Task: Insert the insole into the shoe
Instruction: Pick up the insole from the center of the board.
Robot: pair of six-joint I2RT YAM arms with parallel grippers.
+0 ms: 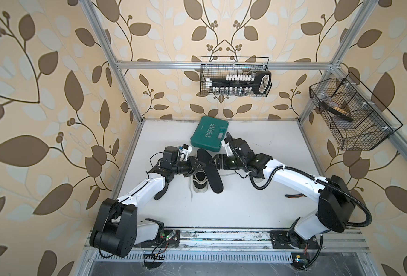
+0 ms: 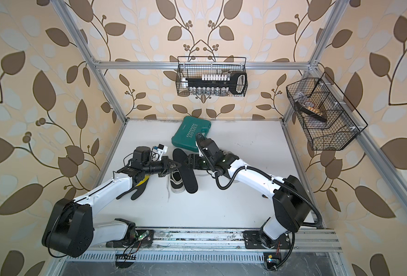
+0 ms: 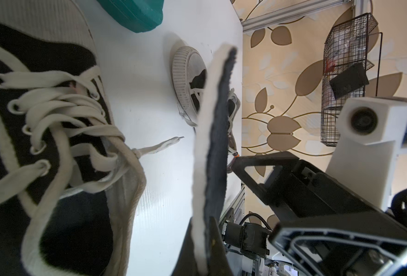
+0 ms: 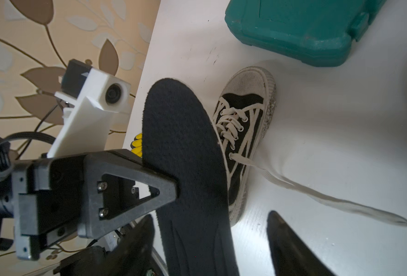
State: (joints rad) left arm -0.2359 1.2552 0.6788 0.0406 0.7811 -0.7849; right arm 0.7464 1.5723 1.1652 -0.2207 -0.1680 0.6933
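Observation:
In both top views a long black insole [image 1: 212, 178] [image 2: 190, 179] hangs tilted over a black canvas shoe [image 1: 199, 184] [image 2: 176, 183] with a white sole and white laces. My left gripper [image 1: 200, 165] [image 3: 201, 243] is shut on the insole's edge. The left wrist view shows the insole [image 3: 213, 133] edge-on between its jaws, with the shoe [image 3: 42, 133] beside it. My right gripper [image 1: 211, 162] [image 4: 214, 241] is open. Its two fingers stand on either side of the insole [image 4: 185, 155] without pinching it.
A green tool case [image 1: 209, 133] lies behind the shoe. A second shoe [image 3: 188, 88] sits under my right arm. A black and yellow glove [image 2: 138, 188] lies under my left arm. Wire baskets [image 1: 236, 76] [image 1: 350, 114] hang on the back and right frame.

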